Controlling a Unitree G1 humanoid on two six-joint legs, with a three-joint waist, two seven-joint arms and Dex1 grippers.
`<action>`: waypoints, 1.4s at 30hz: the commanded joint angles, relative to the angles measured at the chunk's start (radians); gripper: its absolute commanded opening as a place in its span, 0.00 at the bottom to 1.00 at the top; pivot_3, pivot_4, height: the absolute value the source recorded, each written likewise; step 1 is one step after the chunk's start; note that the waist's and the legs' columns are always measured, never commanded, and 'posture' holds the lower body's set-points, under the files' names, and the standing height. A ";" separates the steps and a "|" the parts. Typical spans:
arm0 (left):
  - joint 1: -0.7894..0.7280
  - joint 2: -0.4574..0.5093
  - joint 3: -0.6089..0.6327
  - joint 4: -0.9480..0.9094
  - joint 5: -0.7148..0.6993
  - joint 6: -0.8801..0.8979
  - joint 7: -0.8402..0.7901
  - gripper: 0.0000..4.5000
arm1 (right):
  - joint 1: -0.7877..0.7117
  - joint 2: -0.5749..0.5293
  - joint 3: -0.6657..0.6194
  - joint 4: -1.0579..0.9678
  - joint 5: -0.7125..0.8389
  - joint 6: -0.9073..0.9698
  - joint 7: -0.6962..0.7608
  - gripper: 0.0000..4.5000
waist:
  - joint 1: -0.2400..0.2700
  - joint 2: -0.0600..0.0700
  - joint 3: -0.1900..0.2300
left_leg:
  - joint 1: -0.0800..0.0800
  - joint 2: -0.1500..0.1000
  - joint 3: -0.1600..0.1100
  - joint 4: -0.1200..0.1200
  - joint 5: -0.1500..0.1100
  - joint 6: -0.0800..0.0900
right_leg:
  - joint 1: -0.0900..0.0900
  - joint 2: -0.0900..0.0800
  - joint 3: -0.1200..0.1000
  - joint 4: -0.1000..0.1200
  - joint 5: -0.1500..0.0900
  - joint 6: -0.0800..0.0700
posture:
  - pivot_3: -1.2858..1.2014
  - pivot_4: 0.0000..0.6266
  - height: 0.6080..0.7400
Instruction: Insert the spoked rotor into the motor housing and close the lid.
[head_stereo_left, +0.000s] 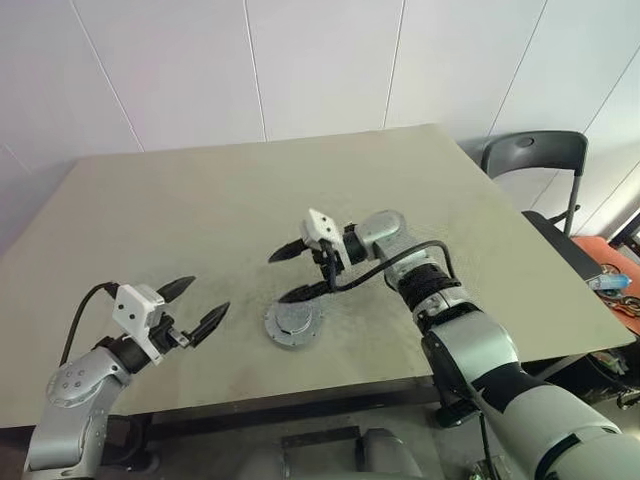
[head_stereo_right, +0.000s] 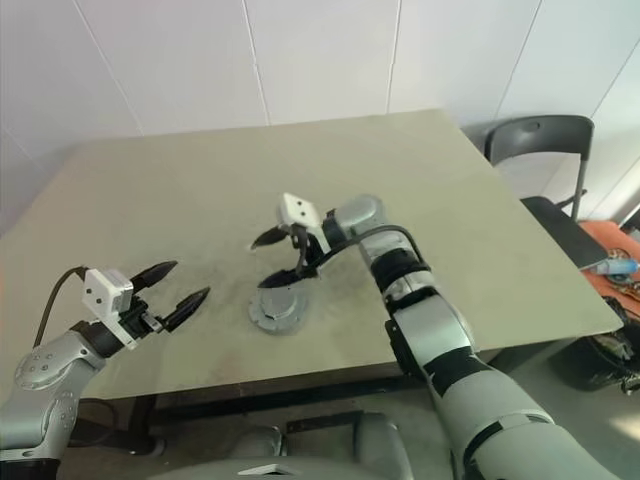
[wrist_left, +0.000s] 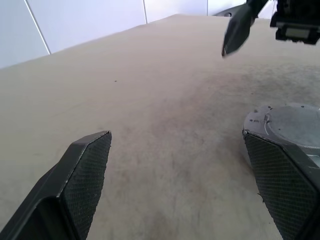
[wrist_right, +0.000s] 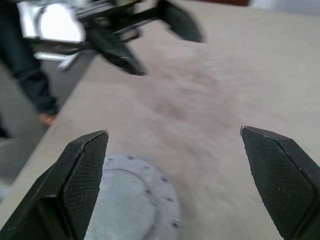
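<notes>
The lid (head_stereo_left: 294, 322), a grey round cover with a notched rim, lies flat on the beige table (head_stereo_left: 230, 200) near its front edge. A slightly wider grey rim shows under it, which I take for the motor housing (head_stereo_left: 272, 330). The spoked rotor is hidden. My right gripper (head_stereo_left: 277, 278) hovers just above the lid's far side, pointing left. It is open and holds nothing. The right wrist view has the lid (wrist_right: 130, 200) below its spread fingers. My left gripper (head_stereo_left: 209, 295) is open and empty, a short way left of the lid (wrist_left: 295, 122).
A black folding chair (head_stereo_left: 535, 155) stands past the table's right far corner. Orange clutter (head_stereo_left: 615, 285) lies off the right edge. A person's leg (wrist_right: 30, 85) shows beyond the table's left side. White wall panels rise behind.
</notes>
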 joint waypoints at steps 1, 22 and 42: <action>0.000 0.002 0.003 -0.042 -0.011 0.002 0.000 1.00 | 0.128 -0.057 -0.022 -0.249 0.018 0.180 -0.111 0.99 | 0.004 -0.001 0.000 | 0.000 0.000 0.000 0.000 0.000 0.000 | 0.000 0.000 0.000 0.000 0.000 0.000 | 0.52 0.00 1.00; -0.033 0.019 -0.021 0.004 -0.010 0.012 -0.055 1.00 | 0.450 -0.145 0.115 -0.815 0.083 0.542 -0.372 0.99 | 0.022 0.000 0.000 | -0.001 0.000 0.001 0.002 0.000 0.000 | 0.001 0.000 0.000 -0.002 -0.003 0.000 | 0.52 0.00 1.00; -0.077 0.010 -0.056 0.052 -0.003 0.006 -0.078 1.00 | 0.445 -0.165 0.209 -0.758 0.077 0.439 -0.387 0.99 | 0.020 -0.001 0.000 | 0.000 0.000 0.001 0.002 0.000 0.000 | 0.000 0.000 0.000 -0.002 -0.003 0.000 | 0.52 0.00 1.00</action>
